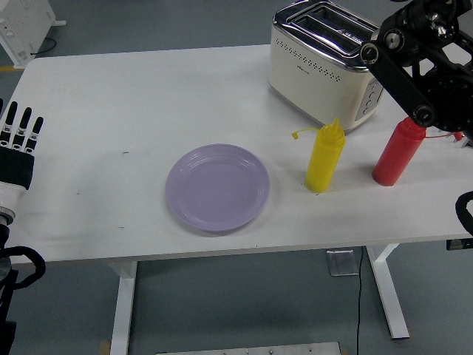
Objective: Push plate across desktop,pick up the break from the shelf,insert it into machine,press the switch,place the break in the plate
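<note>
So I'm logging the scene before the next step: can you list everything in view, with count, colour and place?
table: one, white, fills most of the view
plate: one, lilac, empty, near the table's front edge at centre
toaster: one, cream with chrome top, far right of the table; no bread shows in its slots
yellow squeeze bottle: one, yellow, upright, in front of the toaster
red squeeze bottle: one, red, upright, right of the yellow one
white box: one, on the floor, top left corner
left hand: black and white, fingers straight, at the left edge
right arm: black, raised at the top right; its hand is out of the picture
</note>
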`<action>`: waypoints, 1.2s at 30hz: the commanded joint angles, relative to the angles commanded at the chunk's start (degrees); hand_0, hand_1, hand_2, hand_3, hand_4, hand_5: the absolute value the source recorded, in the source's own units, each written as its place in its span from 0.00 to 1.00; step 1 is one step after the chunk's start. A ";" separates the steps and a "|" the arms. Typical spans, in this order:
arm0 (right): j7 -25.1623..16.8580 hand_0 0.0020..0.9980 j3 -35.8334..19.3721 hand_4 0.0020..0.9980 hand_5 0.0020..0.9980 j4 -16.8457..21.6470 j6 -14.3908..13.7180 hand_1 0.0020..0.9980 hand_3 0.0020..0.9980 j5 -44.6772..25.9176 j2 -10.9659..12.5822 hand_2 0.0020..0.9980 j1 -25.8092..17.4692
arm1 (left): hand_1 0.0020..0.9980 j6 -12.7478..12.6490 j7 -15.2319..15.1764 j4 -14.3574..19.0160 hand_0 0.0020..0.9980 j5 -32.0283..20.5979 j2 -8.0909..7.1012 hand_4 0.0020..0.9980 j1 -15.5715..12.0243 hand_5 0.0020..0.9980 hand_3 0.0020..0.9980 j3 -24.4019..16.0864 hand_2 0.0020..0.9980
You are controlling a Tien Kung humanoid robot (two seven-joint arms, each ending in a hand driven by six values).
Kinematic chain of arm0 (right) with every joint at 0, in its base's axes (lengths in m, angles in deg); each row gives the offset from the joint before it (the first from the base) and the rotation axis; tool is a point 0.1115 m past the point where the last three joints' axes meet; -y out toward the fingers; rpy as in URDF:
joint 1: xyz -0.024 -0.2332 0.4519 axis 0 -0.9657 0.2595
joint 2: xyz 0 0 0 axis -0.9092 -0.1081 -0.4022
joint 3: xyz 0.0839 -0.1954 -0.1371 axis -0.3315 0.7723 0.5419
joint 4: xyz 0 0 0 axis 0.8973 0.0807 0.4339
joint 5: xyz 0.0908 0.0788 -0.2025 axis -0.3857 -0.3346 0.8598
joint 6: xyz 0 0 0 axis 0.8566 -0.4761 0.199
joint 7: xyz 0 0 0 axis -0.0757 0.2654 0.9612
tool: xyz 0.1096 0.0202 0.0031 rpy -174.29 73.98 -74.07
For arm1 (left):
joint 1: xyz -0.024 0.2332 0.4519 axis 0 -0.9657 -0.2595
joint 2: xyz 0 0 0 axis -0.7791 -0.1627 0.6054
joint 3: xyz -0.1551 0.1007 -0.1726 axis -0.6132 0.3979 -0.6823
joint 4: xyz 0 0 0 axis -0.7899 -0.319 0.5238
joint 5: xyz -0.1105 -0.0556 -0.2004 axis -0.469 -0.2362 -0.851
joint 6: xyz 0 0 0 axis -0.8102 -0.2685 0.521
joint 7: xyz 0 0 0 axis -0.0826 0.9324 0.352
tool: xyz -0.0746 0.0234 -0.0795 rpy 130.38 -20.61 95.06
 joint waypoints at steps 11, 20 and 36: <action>-0.94 0.31 3.06 0.31 0.00 13.51 4.36 0.34 0.50 -13.75 3.53 0.42 -0.64 | 0.81 -0.03 -0.01 0.03 0.86 0.04 -0.08 0.72 -0.24 1.00 0.77 -0.16 0.88; 0.75 0.31 9.41 0.31 0.00 22.74 12.43 0.34 0.50 -28.23 6.01 0.42 -0.96 | 0.81 -0.03 -0.01 0.06 0.86 0.05 -0.05 0.72 -0.26 1.00 0.77 -0.38 0.88; 0.51 0.30 25.30 0.29 0.00 22.90 20.96 0.33 0.50 -48.61 6.89 0.42 -0.07 | 0.81 -0.04 -0.05 0.10 0.86 0.06 0.01 0.72 -0.17 1.00 0.77 -0.82 0.88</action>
